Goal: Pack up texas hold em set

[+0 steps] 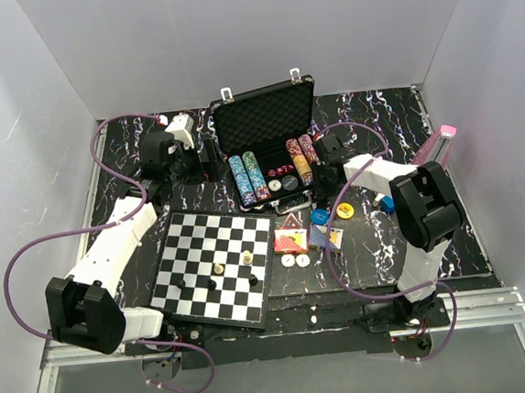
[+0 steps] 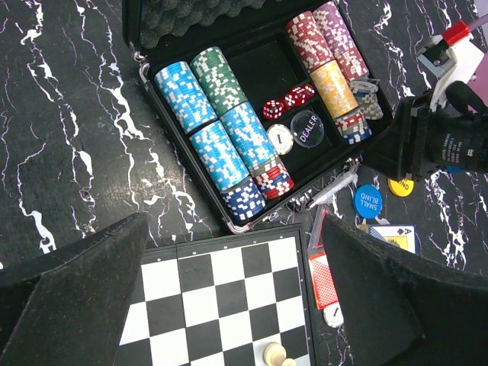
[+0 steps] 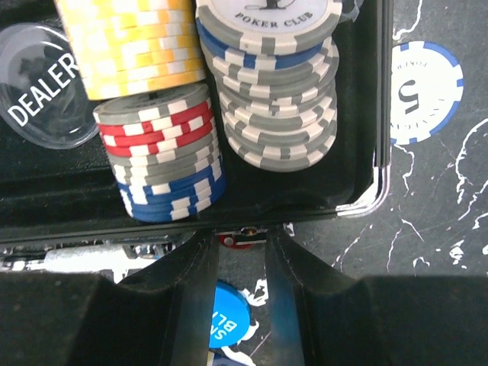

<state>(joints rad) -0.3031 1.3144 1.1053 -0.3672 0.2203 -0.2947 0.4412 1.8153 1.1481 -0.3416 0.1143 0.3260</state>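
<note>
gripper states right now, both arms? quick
Left gripper: open, holding nothing.
Right gripper: jaws narrowly apart, small red piece at the tips; whether it is gripped cannot be told.

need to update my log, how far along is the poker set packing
Done: chip rows, dice and dealer button sit in the open case. In hand: the right hand is at the case's front edge; a grip is unclear. The left hand hovers open. Left: blue button, yellow button, cards and loose chips lie on the table, and the lid is up.
</note>
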